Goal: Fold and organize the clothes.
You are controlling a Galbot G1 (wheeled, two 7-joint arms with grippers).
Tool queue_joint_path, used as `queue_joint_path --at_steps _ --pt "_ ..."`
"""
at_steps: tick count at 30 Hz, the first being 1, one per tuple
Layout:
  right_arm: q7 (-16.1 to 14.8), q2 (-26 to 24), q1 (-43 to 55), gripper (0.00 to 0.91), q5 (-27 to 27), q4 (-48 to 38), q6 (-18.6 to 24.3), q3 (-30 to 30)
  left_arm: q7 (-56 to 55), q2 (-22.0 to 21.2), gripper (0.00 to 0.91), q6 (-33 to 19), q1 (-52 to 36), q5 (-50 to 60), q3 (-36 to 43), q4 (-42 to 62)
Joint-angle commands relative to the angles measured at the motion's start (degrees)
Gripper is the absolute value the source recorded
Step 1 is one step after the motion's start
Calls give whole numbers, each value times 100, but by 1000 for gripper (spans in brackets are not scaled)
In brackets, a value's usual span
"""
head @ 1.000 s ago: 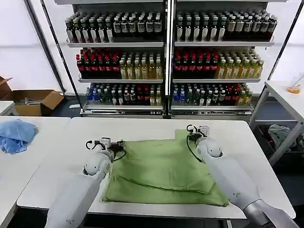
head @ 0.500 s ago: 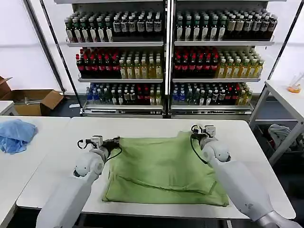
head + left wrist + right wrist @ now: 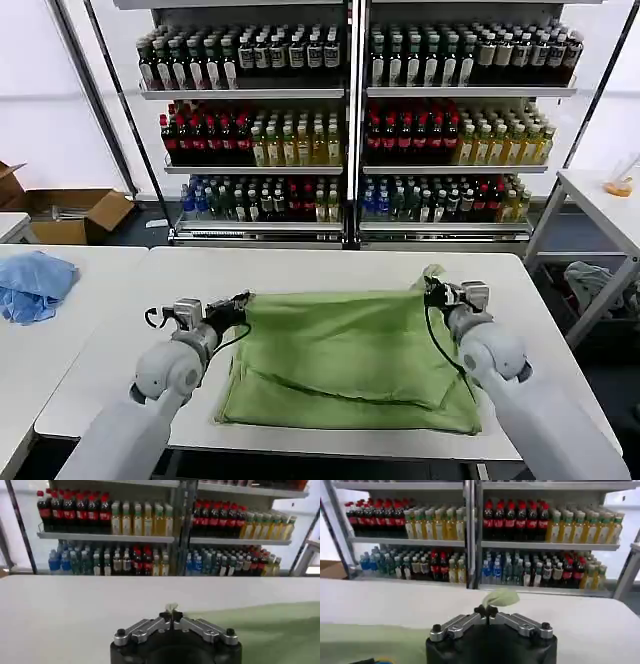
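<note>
Green shirt (image 3: pixel 345 355) lies spread on the white table (image 3: pixel 300 265), centre to lower-centre of the head frame, back edge pulled taut betw. both grippers. Left gripper (image 3: pixel 238 305) at mid-left, fingers pressed together, pinching the shirt's upper-left corner; left wrist cam shows a scrap of fabric nipped at the tips (image 3: pixel 171 611). Right gripper (image 3: pixel 432 290) at mid-right, also closed, pinching the upper-right corner, w/ a fabric tuft (image 3: pixel 501 598) poking above its tips. Blue cloth (image 3: pixel 32 283) on the side table, far left edge. Bottle shelves (image 3: pixel 350 120) fill the upper frame.

The shirt (image 3: pixel 345 360) was plain light green on a white desk (image 3: pixel 120 350); a cloth (image 3: pixel 32 285) was light blue; bottles (image 3: pixel 410 135) showed red, yellow and dark.
</note>
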Motion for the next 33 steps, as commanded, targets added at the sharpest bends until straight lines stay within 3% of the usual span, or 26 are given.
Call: queue_joint_path --at_steps 1,9,16,17,18,19,25,33 --pt "4 -250 -1637 0 -176 1406 -52 681 33 229 20 -4 1226 197 -356 -1053" --pt "70 -124 -2330 0 -231 1555 -202 988 118 252 20 2 1621 643 -308 -1158" --pt "141 60 -2260 0 -452 1212 -240 878 164 100 30 -4 1515 960 -133 -885" --pt "138 68 -2237 333 -472 1173 -242 867 168 72 60 -4 1504 992 -119 -862" --pt "100 101 -2195 907 -558 1112 -238 852 171 38 584 -4 1497 1041 -113 -854" --pt "94 108 -2194 907 -566 1113 -240 852 185 21 907 -7 1498 1094 -115 -856" --pt "-23 149 -2437 907 -861 1391 -234 947 101 -199 907 -66 1730 1480 -196 -1064" --pt "6 251 -3287 907 -886 1954 -187 1562 -649 -880 907 -763 2383 2256 -422 -1246"
